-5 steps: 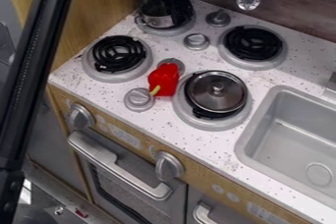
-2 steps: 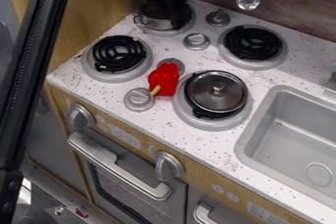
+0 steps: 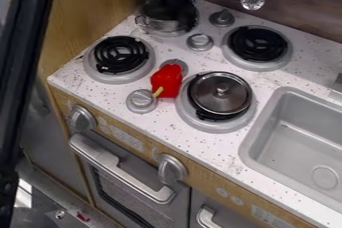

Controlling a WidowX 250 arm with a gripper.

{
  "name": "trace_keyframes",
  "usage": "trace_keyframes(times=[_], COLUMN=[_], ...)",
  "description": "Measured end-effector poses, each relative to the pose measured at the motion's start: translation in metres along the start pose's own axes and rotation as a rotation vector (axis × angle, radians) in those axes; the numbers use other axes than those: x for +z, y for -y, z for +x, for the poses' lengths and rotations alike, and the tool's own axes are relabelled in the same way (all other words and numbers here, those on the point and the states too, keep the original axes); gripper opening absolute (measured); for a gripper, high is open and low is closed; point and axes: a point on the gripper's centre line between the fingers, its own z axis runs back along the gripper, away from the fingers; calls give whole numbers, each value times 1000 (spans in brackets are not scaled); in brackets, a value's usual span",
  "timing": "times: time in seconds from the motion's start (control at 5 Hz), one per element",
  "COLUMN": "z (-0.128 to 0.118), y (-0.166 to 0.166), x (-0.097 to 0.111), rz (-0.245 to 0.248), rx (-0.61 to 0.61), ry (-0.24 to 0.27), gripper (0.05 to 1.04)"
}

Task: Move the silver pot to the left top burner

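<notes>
Pot of silver metal with side handle [image 3: 160, 25], near top of frame, just left of centre, apparently on the grey-rimmed burner [image 3: 172, 34], presumably to meet the specified destination. Black robot gripper [image 3: 175, 11] directly over the pot, likely for placement or release; opening width and any hold on the pot not determinable.

This is a toy kitchen. A white speckled countertop [image 3: 220, 149] carries a stove with black coil burners [image 3: 120, 55] in the upper half of the frame, and a gray sink [image 3: 294, 139] is set into it at the right. Below the counter, left of the bottom center, is an oven door [image 3: 137, 187] with a pale handle [image 3: 120, 167] under large round knobs [image 3: 172, 168]. A lidded pan [image 3: 220, 95] sits on the burner near the center.
</notes>
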Motion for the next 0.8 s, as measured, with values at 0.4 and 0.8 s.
trace_keyframes(times=[0.4, 0.8], z=[-2, -67], y=[4, 27], x=[36, 81], rz=[58, 152], rx=[16, 234], ry=[6, -314], gripper=[999, 999])
